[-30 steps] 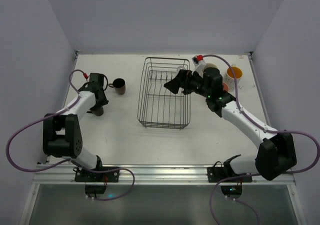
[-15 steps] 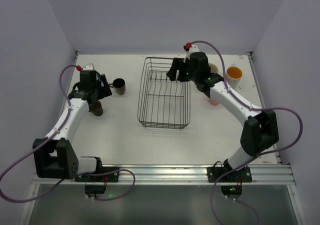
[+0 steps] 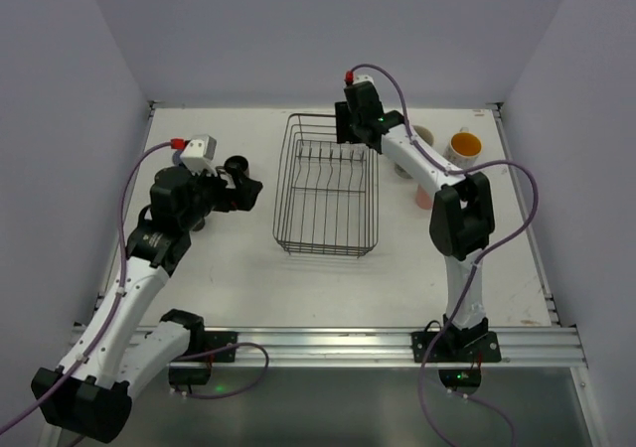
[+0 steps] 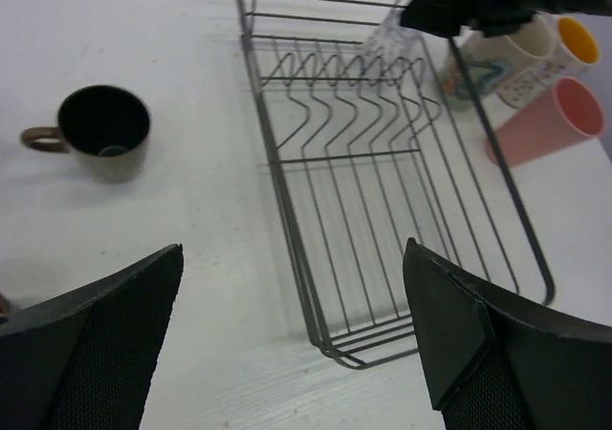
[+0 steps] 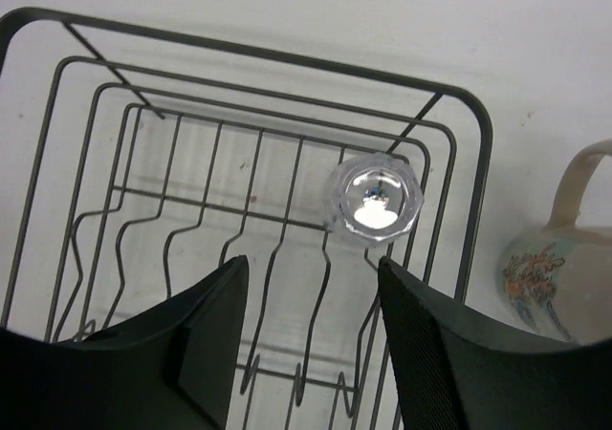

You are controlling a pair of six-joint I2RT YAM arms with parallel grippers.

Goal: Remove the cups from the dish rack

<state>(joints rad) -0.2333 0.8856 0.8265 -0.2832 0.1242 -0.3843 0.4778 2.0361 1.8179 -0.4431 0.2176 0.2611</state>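
Overhead view of a white table (image 3: 248, 268) with a black wire dish rack (image 3: 323, 209) at centre frame, nearly emptied. One clear glass (image 5: 376, 199) is left inside, in the rack's far right corner, seen right of centre in the right wrist view. Already out on the table are a cream printed mug (image 3: 421, 135), an orange-lined tumbler (image 3: 464, 147) and a pink tumbler (image 3: 424, 199) to the right of the rack, and a brown mug (image 4: 100, 141) to its left. The unloading looks almost done, with only that glass remaining as far as the views show. The right gripper (image 5: 311, 261) hangs above the rack's far end, its fingers spread apart with nothing between them and the glass just beyond the right fingertip. The left gripper (image 4: 294, 248) points at the rack from the left, fingers also wide apart and empty. Compared with half a second earlier, the right arm has stretched further toward the top of the frame over the rack's back edge. The left arm has lifted away from the brown mug and swung right toward the rack.
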